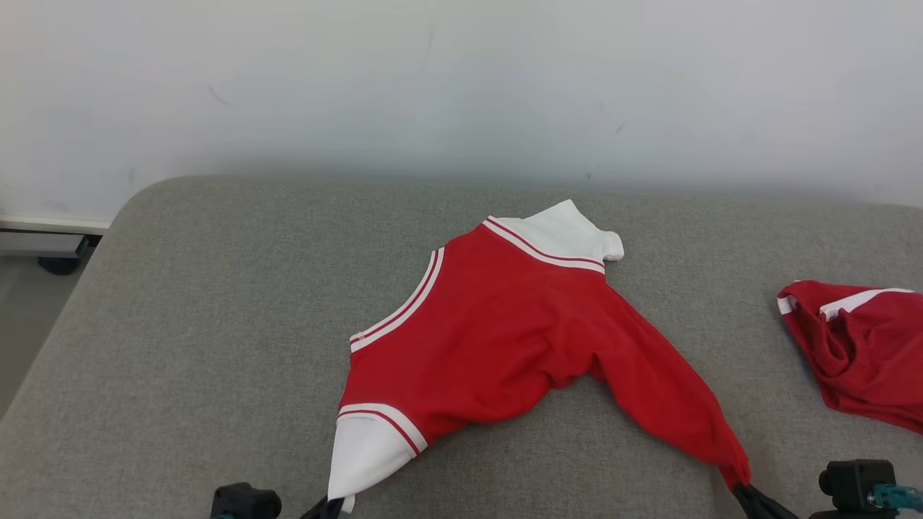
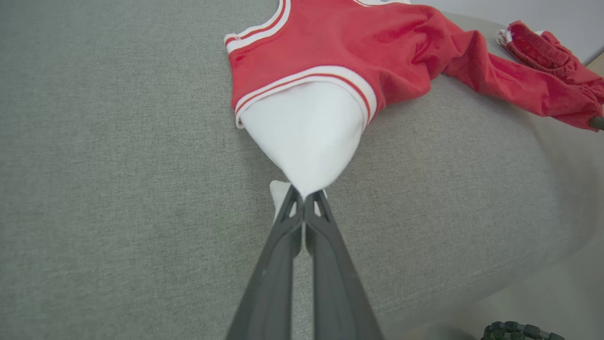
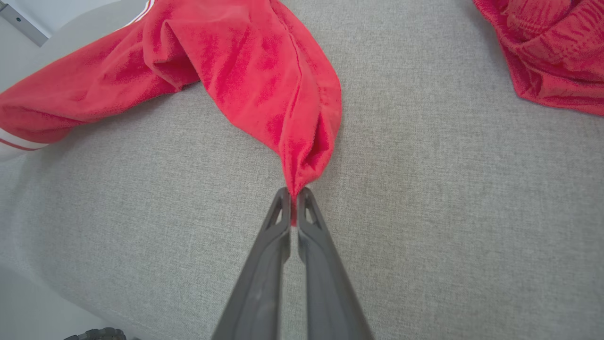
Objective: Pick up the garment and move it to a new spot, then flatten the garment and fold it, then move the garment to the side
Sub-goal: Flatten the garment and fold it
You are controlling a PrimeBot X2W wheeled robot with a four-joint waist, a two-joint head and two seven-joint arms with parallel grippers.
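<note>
The garment (image 1: 505, 324) lies on the grey cushion (image 1: 180, 324), just ahead of the left claw (image 2: 302, 196), clamped on its white corner, and the right claw (image 3: 293, 194), clamped on its red bottom corner. Its long axis runs claw to claw, so neither arm is nearer.

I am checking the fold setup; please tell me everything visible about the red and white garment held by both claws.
The garment is red, soft knit-looking cloth with white sleeves and red-and-white striped trim. It lies spread but wrinkled on the grey cushion. The left claw is shut on a white sleeve tip, the right claw on a red corner, each pulled to a point.
</note>
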